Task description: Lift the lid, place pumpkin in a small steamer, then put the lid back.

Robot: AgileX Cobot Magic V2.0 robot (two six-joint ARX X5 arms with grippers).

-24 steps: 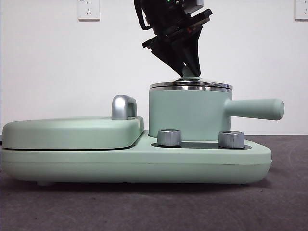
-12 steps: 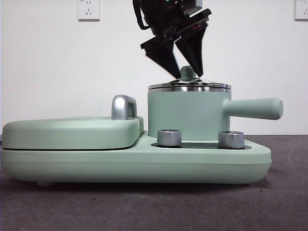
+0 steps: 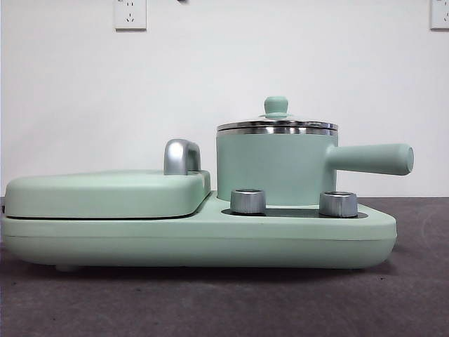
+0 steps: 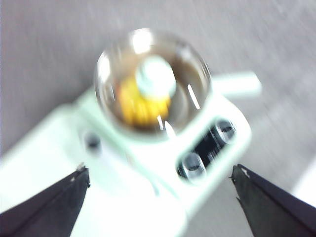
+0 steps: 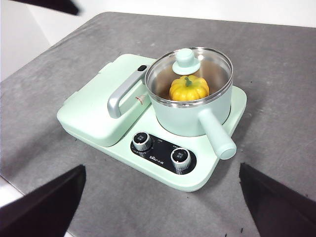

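Note:
The lid [image 3: 277, 125] sits closed on the small steamer [image 3: 273, 167], its mint knob [image 3: 276, 105] free. Through the lid's glass [image 5: 202, 69] the yellow-orange pumpkin [image 5: 189, 88] shows inside the pot. In the blurred left wrist view my left gripper [image 4: 159, 169] hangs open high above the lid [image 4: 153, 79], with the pumpkin [image 4: 140, 106] as a yellow patch under it. My right gripper [image 5: 162, 167] is open too, well back from the steamer [image 5: 190, 116] and holding nothing. No gripper shows in the front view.
The steamer stands on a wide mint-green base [image 3: 210, 239] with two silver knobs [image 3: 248, 201]. A flat mint cover [image 3: 105, 193] with a chrome handle [image 3: 181, 156] lies beside it. The pot's long side handle [image 3: 370, 159] sticks out. A dark arm tip [image 5: 49, 5] shows at the picture's corner.
The gripper that was shut on the lid's knob opened, let go and rose out of the front view. The lid stays on the steamer.

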